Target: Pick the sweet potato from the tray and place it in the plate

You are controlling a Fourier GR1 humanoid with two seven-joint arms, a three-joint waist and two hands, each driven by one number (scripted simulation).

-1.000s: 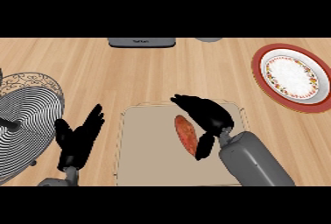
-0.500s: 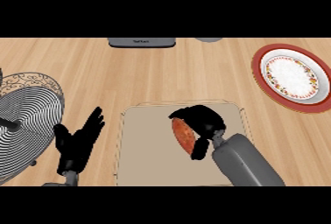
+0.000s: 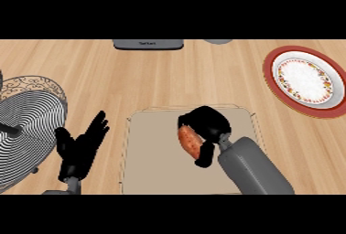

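- Right hand [image 3: 206, 122] is curled down over the sweet potato [image 3: 188, 141] and holding it. The fingers wrap its far end, and orange skin shows on the hand's left side.
- The sweet potato is within the tray [image 3: 152, 160], near the middle of the tray's width. I can't tell if it has lifted off the tray floor.
- The wrap-over grip looks chosen to stop the long, rounded thing from rolling out.
- The tray sits at the tabletop [image 3: 135, 77] near edge, mid-width, with nothing else seen in it.
- The plate [image 3: 304, 78] is near the far right corner, well apart from the tray, with no food on it.
- Left hand [image 3: 79, 151] is open, fingers up, resting just left of the tray.
- My read: grasp is done; lift and carry to the far right remain.
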